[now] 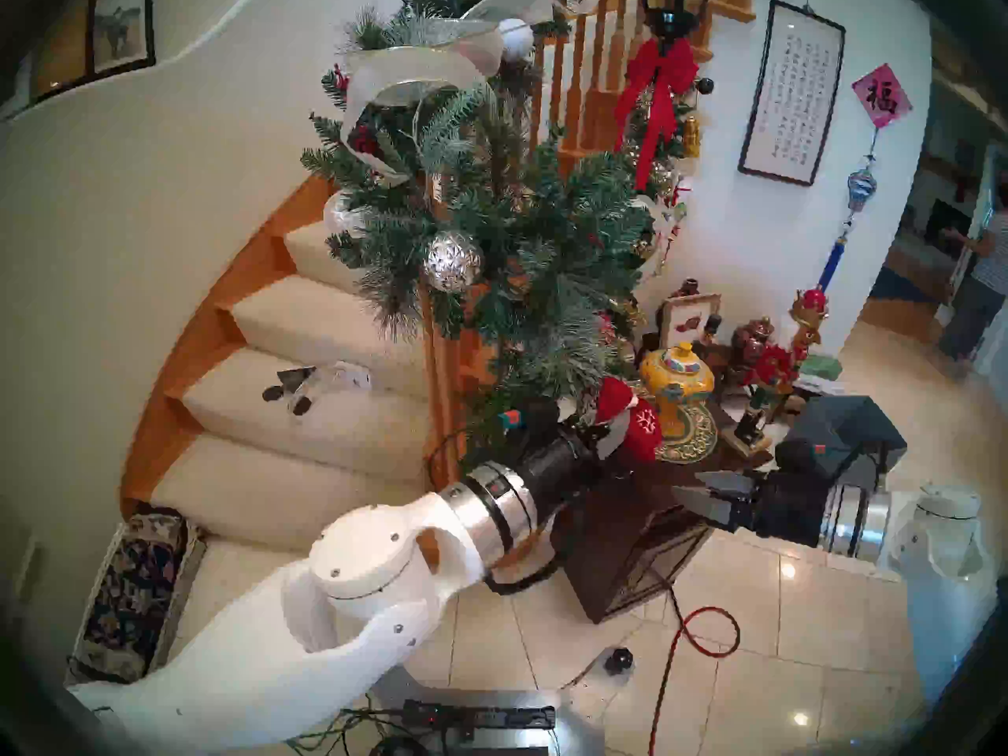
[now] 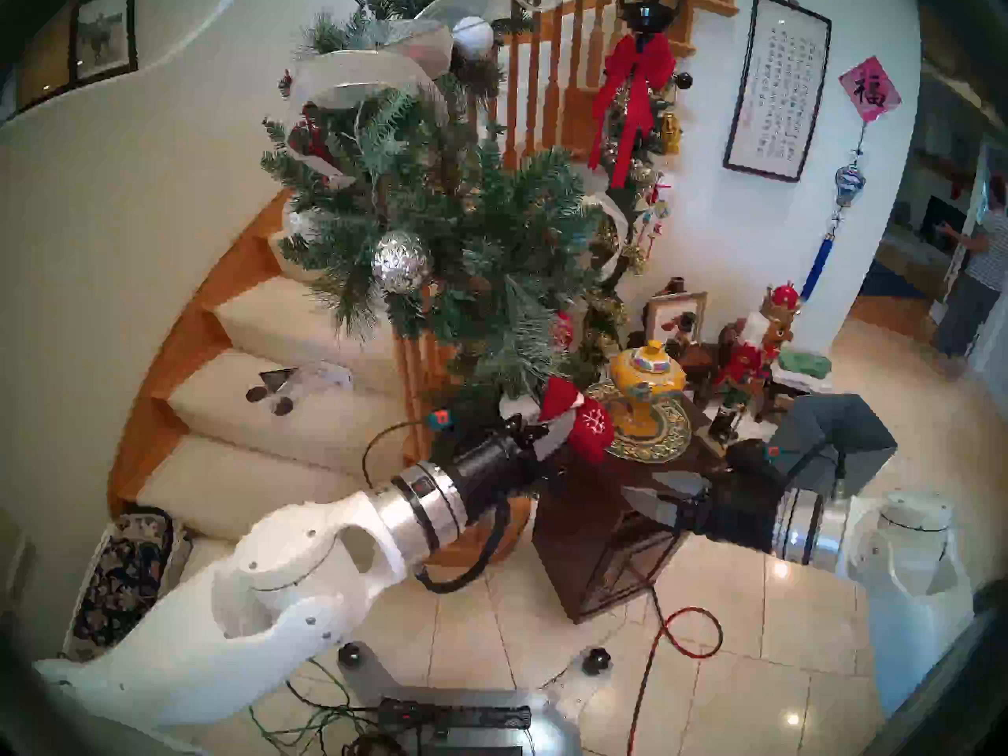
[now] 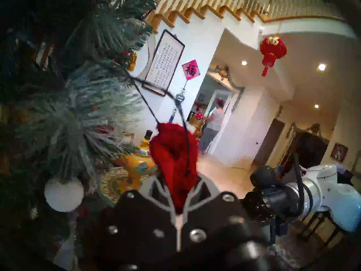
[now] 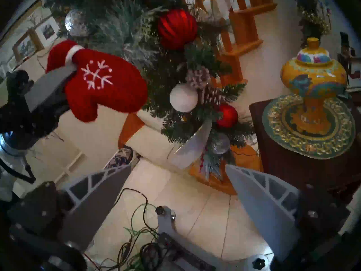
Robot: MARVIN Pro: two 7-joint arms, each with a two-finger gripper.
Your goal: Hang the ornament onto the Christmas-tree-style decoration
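I am holding the mitten (image 4: 101, 82) in the left claw (image 1: 611, 438), jaws clamped on it near the white cuff. In the head view it is sitting at the garland's (image 1: 491, 236) 6 o'clock edge, just beside the lowest frosted needles and above the dark surface (image 1: 703, 466) carrying the yellow jar (image 1: 676, 389). I judge the grip is at the cuff so the body is hanging clear and the loop (image 3: 166, 100) is staying free for hooking.

The right claw (image 4: 177, 178) is standing wide apart and empty, at the mitten's 4 o'clock in the head view, well apart from it; it is probably waiting to steady a branch or spread the loop.

View differences: the left wrist view alone is showing the thin dark loop, running from the mitten toward 11 o'clock and seeming to reach into the needles; whether it is caught on a twig I cannot tell. The right wrist view is showing the snowflake face, plus a red ball (image 4: 176, 29) and a white ball (image 4: 183, 97) in the greenery at the mitten's 3 o'clock. The head views are hiding the loop entirely.
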